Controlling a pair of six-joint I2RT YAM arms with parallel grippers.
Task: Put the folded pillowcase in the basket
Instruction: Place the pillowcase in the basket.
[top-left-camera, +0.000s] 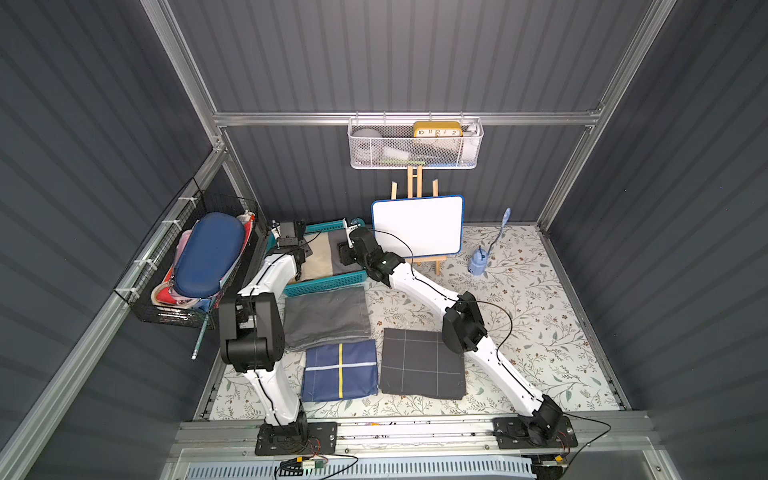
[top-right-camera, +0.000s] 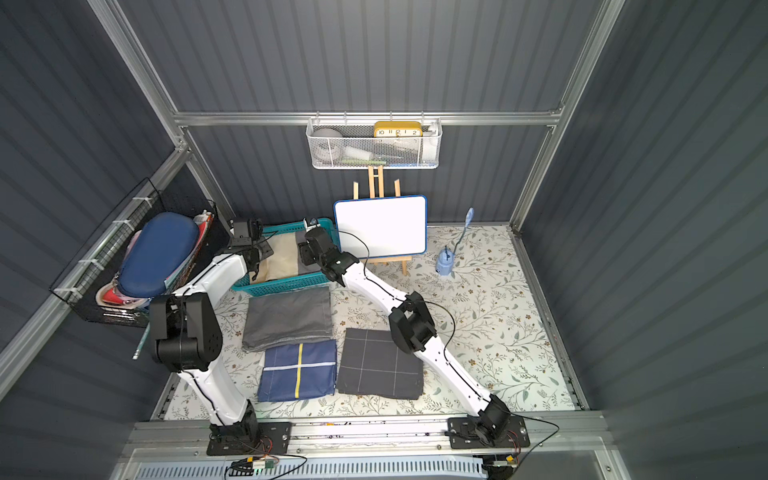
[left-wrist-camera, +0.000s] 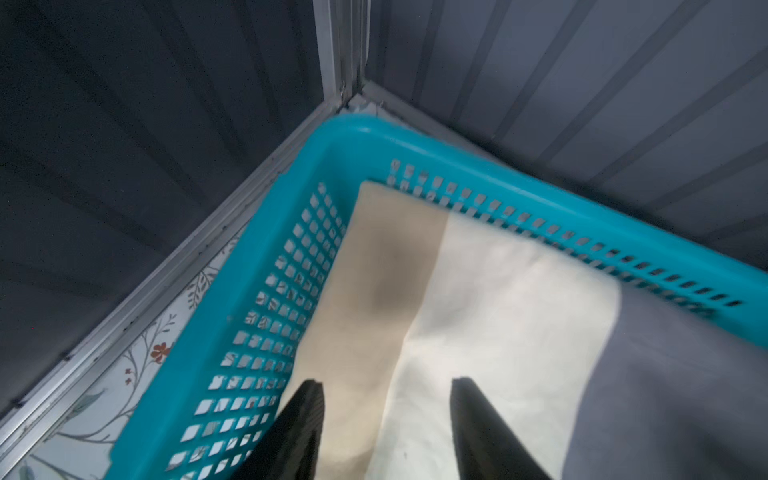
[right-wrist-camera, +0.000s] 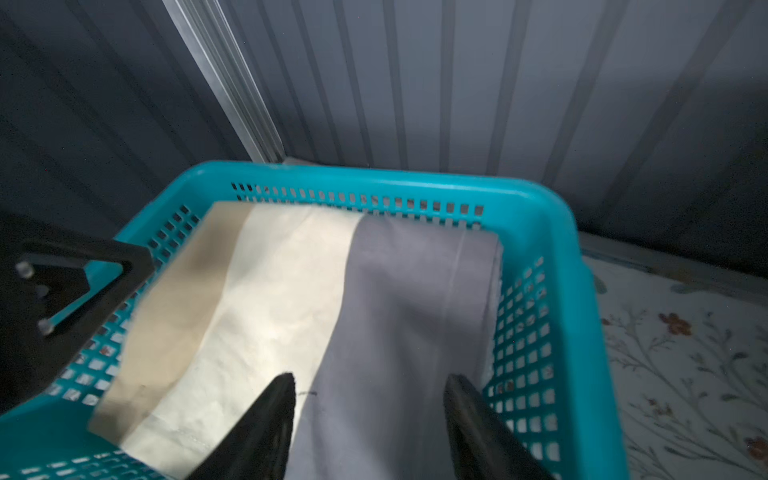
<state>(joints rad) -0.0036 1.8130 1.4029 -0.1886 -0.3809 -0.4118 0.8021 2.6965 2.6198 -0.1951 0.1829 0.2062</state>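
With the left gripper and right gripper both apart and holding nothing, lift straight up so nothing tugs the pillowcase lying in the basket.

Left pincer and right pincer gape apart, empty — both angled downward.

White arm shells, bulky black joints, thin black cables, left hand with tapered black fingers
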